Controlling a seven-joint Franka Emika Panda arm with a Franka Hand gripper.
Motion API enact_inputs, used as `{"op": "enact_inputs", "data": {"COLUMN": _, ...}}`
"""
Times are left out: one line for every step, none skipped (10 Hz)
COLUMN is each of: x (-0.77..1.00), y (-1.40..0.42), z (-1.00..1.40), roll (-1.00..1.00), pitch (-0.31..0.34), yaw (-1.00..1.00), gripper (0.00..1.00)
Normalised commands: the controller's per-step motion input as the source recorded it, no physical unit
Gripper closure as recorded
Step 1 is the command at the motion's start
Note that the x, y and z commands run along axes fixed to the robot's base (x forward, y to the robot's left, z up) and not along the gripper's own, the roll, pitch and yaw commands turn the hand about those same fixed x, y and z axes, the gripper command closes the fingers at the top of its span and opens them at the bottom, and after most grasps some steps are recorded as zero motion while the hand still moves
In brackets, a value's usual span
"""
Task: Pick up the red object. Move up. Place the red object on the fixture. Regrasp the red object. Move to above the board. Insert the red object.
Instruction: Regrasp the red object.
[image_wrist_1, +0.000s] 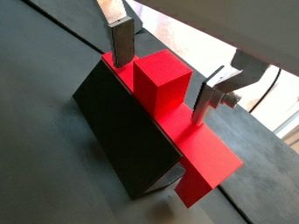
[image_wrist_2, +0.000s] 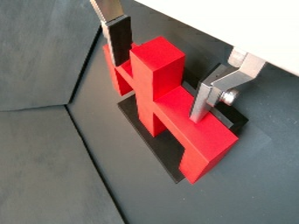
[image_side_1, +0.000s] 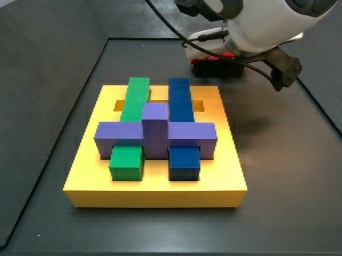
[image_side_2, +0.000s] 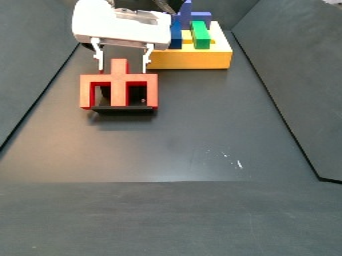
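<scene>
The red object lies on the dark fixture, its middle prong pointing up; both also show in a wrist view and a side view. My gripper is open and straddles that middle prong, one silver finger on each side, with a small gap showing at the other finger. In a side view only a sliver of red shows under the wrist. The yellow board carries green, blue and purple blocks and lies apart from the fixture; it also shows in a side view.
The fixture stands on the dark floor, left of the board in that side view. Raised black walls edge the floor.
</scene>
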Motion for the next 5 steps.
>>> {"op": "enact_inputs", "data": {"x": 0.00, "y": 0.00, "z": 0.00, "roll": 0.05, "pitch": 0.000, "yaw": 0.04, "gripper": 0.00}}
{"op": "enact_inputs", "data": {"x": 0.00, "y": 0.00, "z": 0.00, "roll": 0.00, "pitch": 0.000, "yaw": 0.01, "gripper": 0.00}}
{"op": "enact_inputs", "data": {"x": 0.00, "y": 0.00, "z": -0.13, "roll": -0.02, "pitch": 0.000, "yaw": -0.01, "gripper": 0.00}}
{"op": "enact_inputs", "data": {"x": 0.00, "y": 0.00, "z": -0.02, "roll": -0.18, "pitch": 0.006, "yaw": -0.25, "gripper": 0.00}}
{"op": "enact_inputs", "data": {"x": 0.07, "y": 0.02, "z": 0.00, "roll": -0.25, "pitch": 0.029, "yaw": -0.25, "gripper": 0.00}}
